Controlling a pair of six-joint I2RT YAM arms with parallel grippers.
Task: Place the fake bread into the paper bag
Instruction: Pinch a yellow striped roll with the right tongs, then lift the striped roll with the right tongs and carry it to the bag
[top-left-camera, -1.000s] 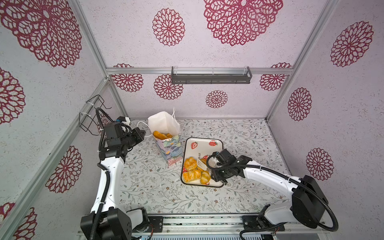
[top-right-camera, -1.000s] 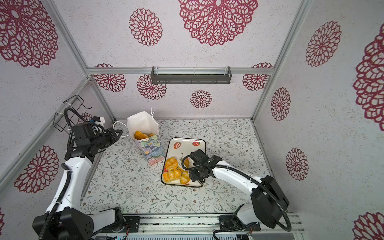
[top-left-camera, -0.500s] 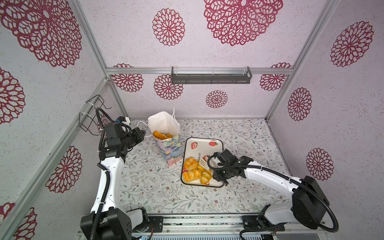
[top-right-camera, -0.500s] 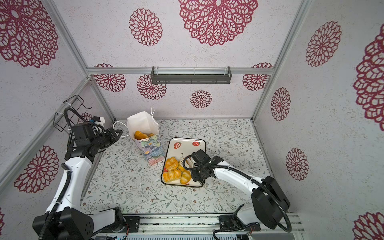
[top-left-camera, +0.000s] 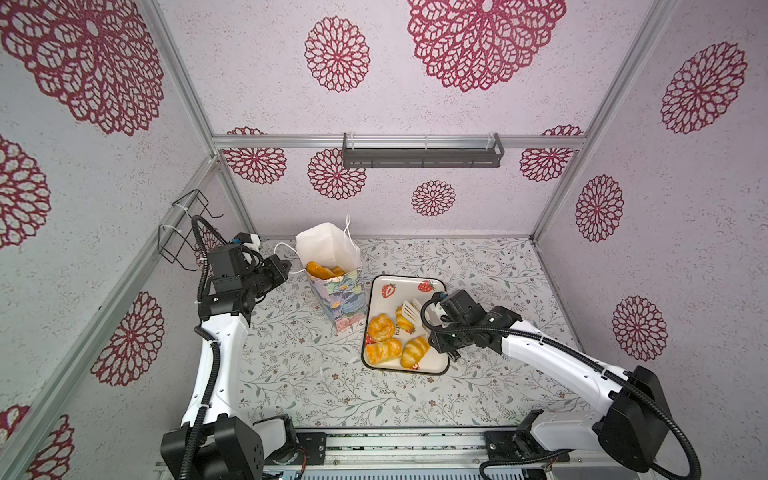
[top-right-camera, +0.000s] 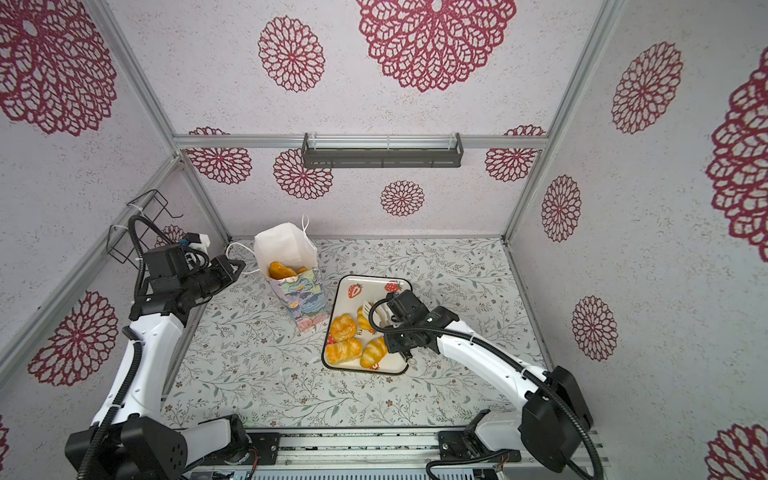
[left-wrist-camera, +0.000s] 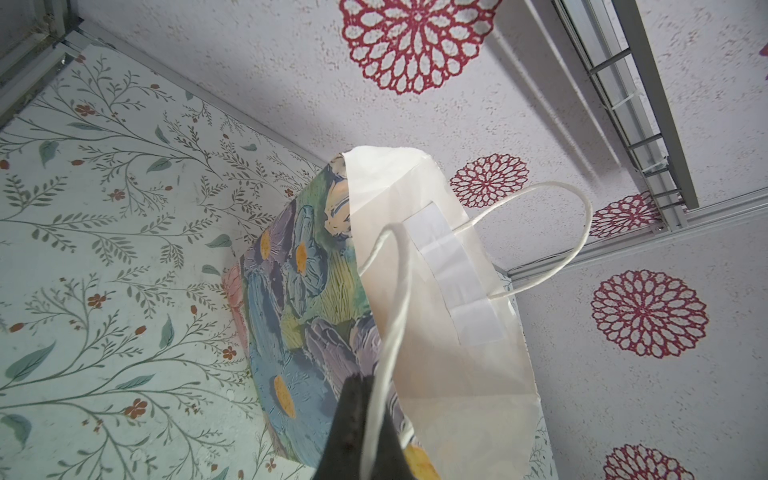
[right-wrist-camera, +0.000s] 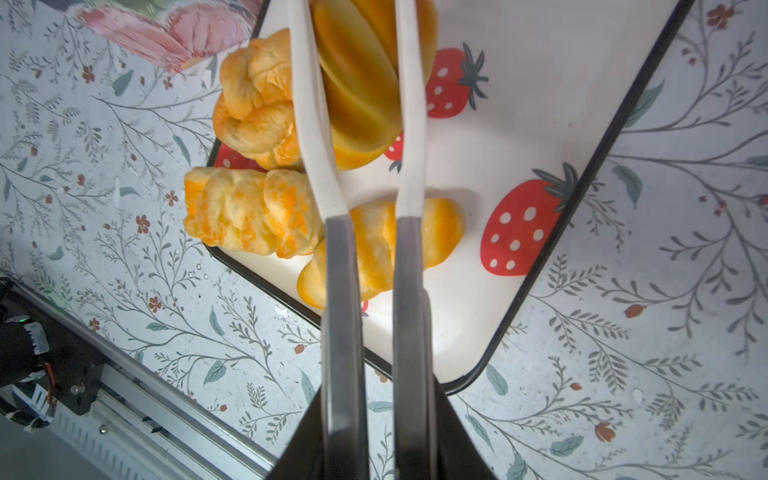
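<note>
Left fingers (left-wrist-camera: 353, 419): closed on bag (left-wrist-camera: 457, 374) cord (left-wrist-camera: 395, 316).
Right fingers (right-wrist-camera: 305, 440): squeezing tongs (right-wrist-camera: 338, 291) (roll (right-wrist-camera: 357, 83) between).
Lift: straight up, steady squeeze.

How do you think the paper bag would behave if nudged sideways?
Tall and narrow, the paper bag would probably tip easily. Being thin paper, it likely crumples. The left gripper pinching its cord handle may steady it only loosely.

Paper bag (top-right-camera: 297, 286) standing on table (top-right-camera: 249, 365), bread (top-right-camera: 280, 270) visible inside. Left gripper (top-right-camera: 240, 265) closed at bag's cord handle (top-right-camera: 229, 248). Right gripper (top-right-camera: 386, 321) over strawberry tray (top-right-camera: 374, 286), holding white tongs (top-right-camera: 368, 308) around one roll (top-right-camera: 362, 320). Three pastries (top-right-camera: 343, 327) lie close by on tray.
</note>
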